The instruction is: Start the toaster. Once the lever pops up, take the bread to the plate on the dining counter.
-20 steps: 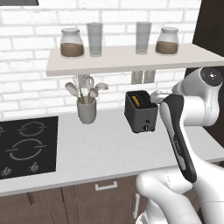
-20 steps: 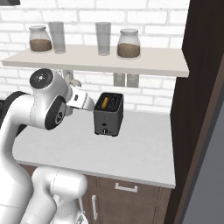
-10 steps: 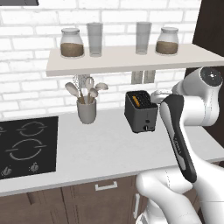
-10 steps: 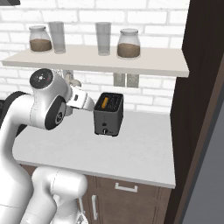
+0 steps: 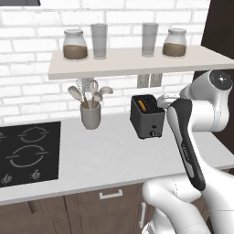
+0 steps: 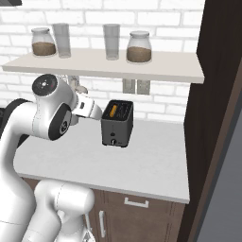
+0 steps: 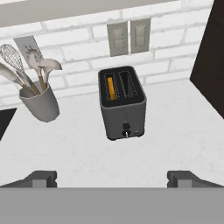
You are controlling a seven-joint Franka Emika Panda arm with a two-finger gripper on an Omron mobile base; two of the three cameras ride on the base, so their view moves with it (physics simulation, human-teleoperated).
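Though toaster holds bread, no legible writing.

The toaster had a dark grey matt shell, like brushed metal or plastic, with a small shiny silver knob low on its narrow face. The bread in one slot looked dull orange-tan and dry. The worktop was smooth white stone with faint speckling, barely glossy. Behind it the brick wall was white and matt, with shallow grooved joints. The utensil holder looked like smooth grey ceramic. The cabinet fronts showed dark wood grain.
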